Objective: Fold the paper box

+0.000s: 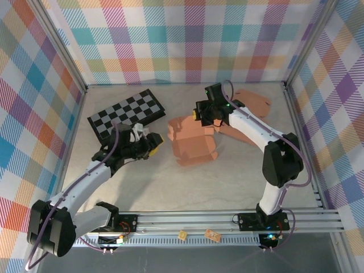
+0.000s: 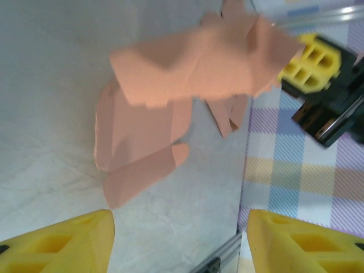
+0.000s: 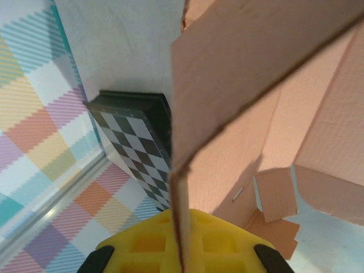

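Pastel plaid walls [image 1: 187, 40] enclose a pale grey table [image 1: 170, 187]. Near its middle sits the salmon paper box [image 1: 193, 145], partly formed, with its flaps splayed. The right gripper [image 1: 200, 114] is clamped tight on an upright panel at the box's far edge. The left gripper [image 1: 149, 145] is near the box's left side, its fingers parted and empty. A chessboard [image 1: 128, 114] lies behind it.

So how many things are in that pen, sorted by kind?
Robot arms: 2, the left arm and the right arm
Chequered board: 1
Peach cardboard: 1, the half-folded paper box
Small tan bits on the front rail: 2
Total: 6
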